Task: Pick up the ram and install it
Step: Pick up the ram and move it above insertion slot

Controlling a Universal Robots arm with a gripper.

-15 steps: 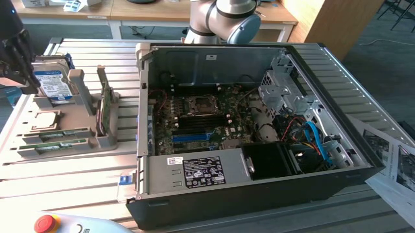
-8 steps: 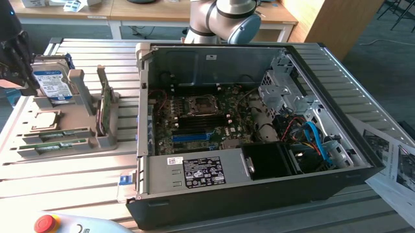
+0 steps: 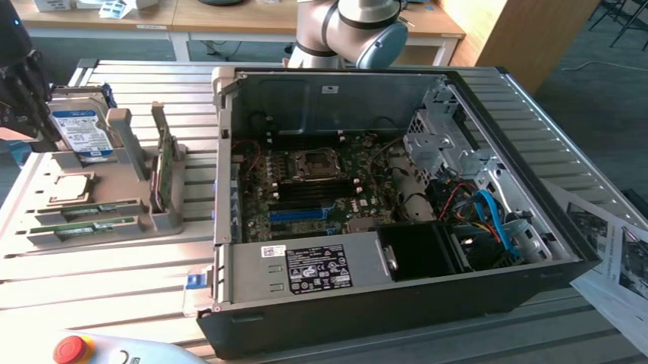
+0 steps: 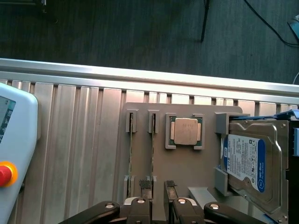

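Note:
Two ram sticks stand on edge in the grey parts tray point(image 4: 187, 168). One ram stick point(image 4: 152, 154) is closer to the CPU, and the other ram stick point(image 4: 131, 154) runs parallel beside it. In the exterior view the ram point(image 3: 83, 218) shows as thin green strips at the tray's front. My gripper point(image 4: 158, 186) hovers above the tray, open and holding nothing. Its dark fingertips point(image 4: 145, 184) hang well above the stick nearer the CPU without touching it. The motherboard point(image 3: 314, 189), with its long slots, lies inside the open PC case point(image 3: 405, 296).
The tray also holds a CPU point(image 4: 185, 131), a blue-labelled hard drive point(image 4: 246, 161) and an upright green card point(image 3: 162, 171). A white pendant with a red button point(image 4: 5, 173) lies beside the tray. Cables and a drive cage point(image 3: 445, 144) crowd the case's right side.

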